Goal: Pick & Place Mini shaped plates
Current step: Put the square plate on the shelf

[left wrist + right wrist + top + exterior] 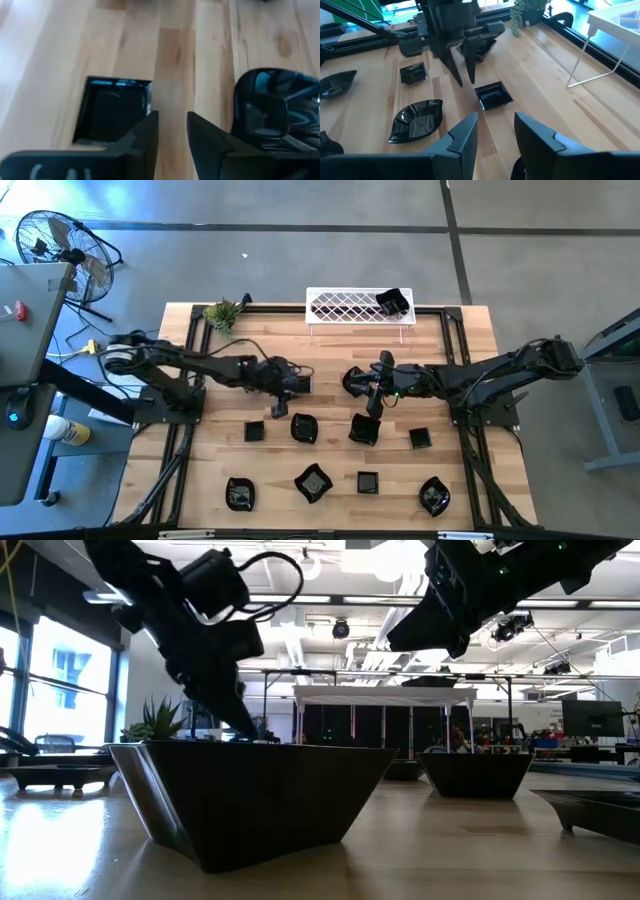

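Note:
Several glossy black mini plates lie flat on the wooden table (330, 405) in two loose rows, among them a wavy one (303, 427), a small square (254, 430) and one (363, 428) under the right arm. My left gripper (284, 400) points down over bare wood. It hovers between a square plate (115, 112) and the wavy plate (280, 112), open by a narrow gap (173, 135). My right gripper (374, 406) hovers above the table, open (496, 132), facing the left gripper (461, 70). One more black plate (393, 302) sits on the white rack.
The white lattice rack (360, 307) stands at the table's far edge, with a small green plant (222, 312) at the far left corner. Black frame rails run along both table sides. A nearer row of plates (313, 482) lies by the near edge, and one (250, 800) fills the low view.

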Controlling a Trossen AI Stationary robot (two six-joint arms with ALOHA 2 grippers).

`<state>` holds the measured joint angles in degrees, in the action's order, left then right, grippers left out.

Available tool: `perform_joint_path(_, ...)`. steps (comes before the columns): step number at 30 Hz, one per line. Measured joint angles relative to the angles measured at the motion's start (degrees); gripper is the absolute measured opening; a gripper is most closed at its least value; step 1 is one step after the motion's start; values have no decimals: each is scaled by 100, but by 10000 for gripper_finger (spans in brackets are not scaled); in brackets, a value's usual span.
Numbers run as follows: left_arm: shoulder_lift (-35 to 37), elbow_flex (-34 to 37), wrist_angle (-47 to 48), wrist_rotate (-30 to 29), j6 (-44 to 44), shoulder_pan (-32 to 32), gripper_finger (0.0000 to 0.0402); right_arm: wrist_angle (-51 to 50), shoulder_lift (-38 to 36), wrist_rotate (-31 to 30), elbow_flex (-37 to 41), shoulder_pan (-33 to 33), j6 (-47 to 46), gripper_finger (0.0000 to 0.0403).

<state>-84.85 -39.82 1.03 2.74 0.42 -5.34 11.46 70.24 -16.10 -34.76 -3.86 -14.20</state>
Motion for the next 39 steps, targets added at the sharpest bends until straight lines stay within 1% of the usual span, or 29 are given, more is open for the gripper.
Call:
perform_joint_path(5,-376,-144,75,-835,250,173,108,0,0,0,0,-7,90,123)
perform_joint_path(10,-555,-160,81,-1203,378,205,108,-2,0,11,0,-7,272,123)
perform_joint_path(12,-600,-159,41,-1217,386,203,108,-2,0,13,0,-7,276,123)
perform_joint_path(16,-615,-159,82,-1006,438,199,108,-2,0,15,0,-7,352,123)
perform_joint_path(21,-615,-159,82,-1115,444,199,108,-2,0,15,0,-7,439,123)
perform_joint_path(27,-615,-159,128,-1042,538,201,83,-2,0,16,0,-7,559,123)
perform_joint_path(30,-615,-159,128,-1099,538,201,72,-2,0,15,0,-7,571,123)
perform_joint_path(39,-615,-159,154,-1130,835,199,69,2,0,15,0,-7,676,123)
